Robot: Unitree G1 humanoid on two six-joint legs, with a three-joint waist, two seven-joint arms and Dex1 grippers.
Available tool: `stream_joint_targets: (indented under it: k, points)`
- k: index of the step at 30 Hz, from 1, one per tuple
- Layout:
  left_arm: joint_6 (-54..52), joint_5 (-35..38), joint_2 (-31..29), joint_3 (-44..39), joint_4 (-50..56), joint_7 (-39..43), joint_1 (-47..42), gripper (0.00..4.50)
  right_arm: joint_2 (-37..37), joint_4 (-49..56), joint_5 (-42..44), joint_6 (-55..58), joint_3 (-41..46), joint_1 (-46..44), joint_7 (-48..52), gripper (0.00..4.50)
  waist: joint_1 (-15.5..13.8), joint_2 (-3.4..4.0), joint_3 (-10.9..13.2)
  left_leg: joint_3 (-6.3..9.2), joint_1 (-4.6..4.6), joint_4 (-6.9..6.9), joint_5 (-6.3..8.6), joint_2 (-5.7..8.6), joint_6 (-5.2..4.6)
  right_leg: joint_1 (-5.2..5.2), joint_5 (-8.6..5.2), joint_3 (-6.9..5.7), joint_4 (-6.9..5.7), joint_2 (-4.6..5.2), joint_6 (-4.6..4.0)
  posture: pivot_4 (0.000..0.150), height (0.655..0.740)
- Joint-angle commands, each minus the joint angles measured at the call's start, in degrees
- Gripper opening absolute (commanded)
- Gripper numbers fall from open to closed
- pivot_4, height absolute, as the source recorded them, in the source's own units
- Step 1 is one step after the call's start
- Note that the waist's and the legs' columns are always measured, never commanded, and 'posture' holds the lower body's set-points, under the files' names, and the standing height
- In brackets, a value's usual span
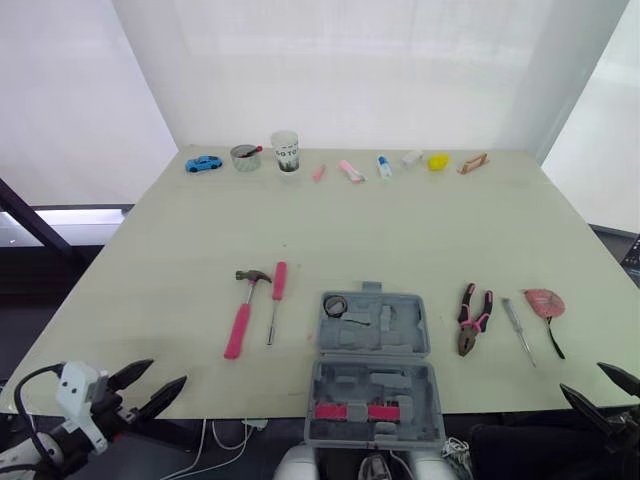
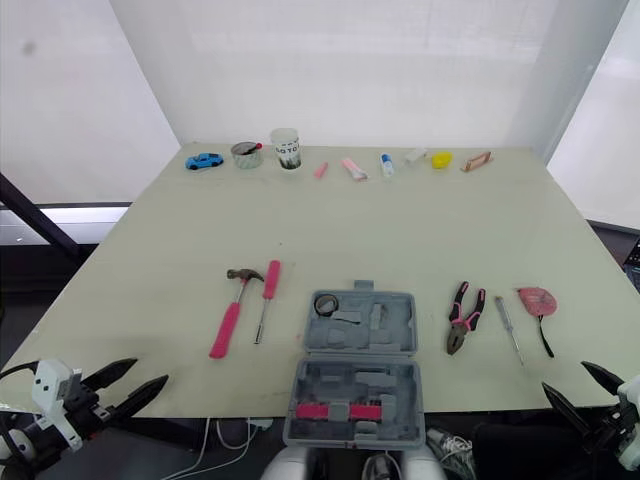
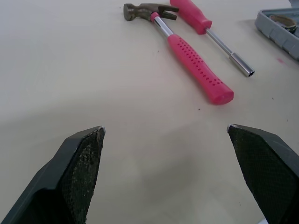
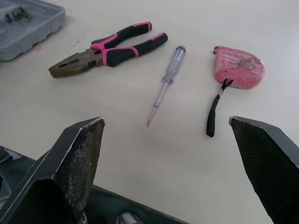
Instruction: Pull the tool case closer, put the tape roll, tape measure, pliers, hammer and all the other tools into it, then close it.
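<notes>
The grey tool case [image 1: 374, 370] lies open at the table's front centre, its near half over the edge. A tape roll [image 1: 334, 306] sits in its far half and a pink tool [image 1: 352, 411] in the near half. Left of it lie the pink-handled hammer [image 1: 243, 310] and a pink driver [image 1: 276, 298]. To its right are the pliers [image 1: 473, 318], a slim screwdriver [image 1: 518, 330] and the pink tape measure [image 1: 545, 302]. My left gripper [image 1: 166, 372] hangs open low over the table's front left. At the front right edge my right gripper [image 1: 582, 377] is open, short of the screwdriver [image 4: 164, 84].
Along the table's far edge stand a blue toy car [image 1: 203, 163], a tin [image 1: 245, 157], a paper cup [image 1: 286, 151], several small pink and white items and a yellow object [image 1: 438, 161]. Cables [image 1: 235, 430] hang below the front edge.
</notes>
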State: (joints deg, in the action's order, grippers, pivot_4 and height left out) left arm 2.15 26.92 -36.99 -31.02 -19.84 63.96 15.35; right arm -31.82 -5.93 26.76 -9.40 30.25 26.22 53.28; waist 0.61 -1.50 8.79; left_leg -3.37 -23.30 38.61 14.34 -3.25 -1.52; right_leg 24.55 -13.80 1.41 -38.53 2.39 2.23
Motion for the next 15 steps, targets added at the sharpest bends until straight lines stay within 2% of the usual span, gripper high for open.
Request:
stream_joint_targets:
  k: [1,10,15]
  points:
    - [-0.45,1.90,-1.20,0.06,4.00,0.32,-2.20,4.48,-0.04,3.77,0.47,1.14,0.22,-1.27,-2.18,4.50,-0.08,-0.04,-0.01,-0.17,0.20,-0.17,0.00,0.00,0.00,-0.04,0.01,-0.34,0.00,0.36,0.00,0.150,0.7400]
    - [-4.54,2.95,-3.57,5.88,13.06,2.98,-8.68,4.48,0.38,9.68,1.08,6.61,-2.20,-6.07,-6.58,4.50,0.03,-0.05,-0.02,-0.38,0.43,-0.36,0.00,0.04,0.00,-0.19,0.11,-0.41,0.11,0.42,-0.18,0.150,0.7400]
    - [-7.68,3.77,-4.67,10.56,18.96,4.73,-13.22,4.48,0.54,8.70,-0.69,11.35,-3.60,-11.09,-12.56,4.50,0.04,-0.05,-0.01,-0.62,0.44,-0.33,0.00,0.04,0.00,-0.22,0.12,-0.41,0.11,0.42,-0.17,0.150,0.7400]
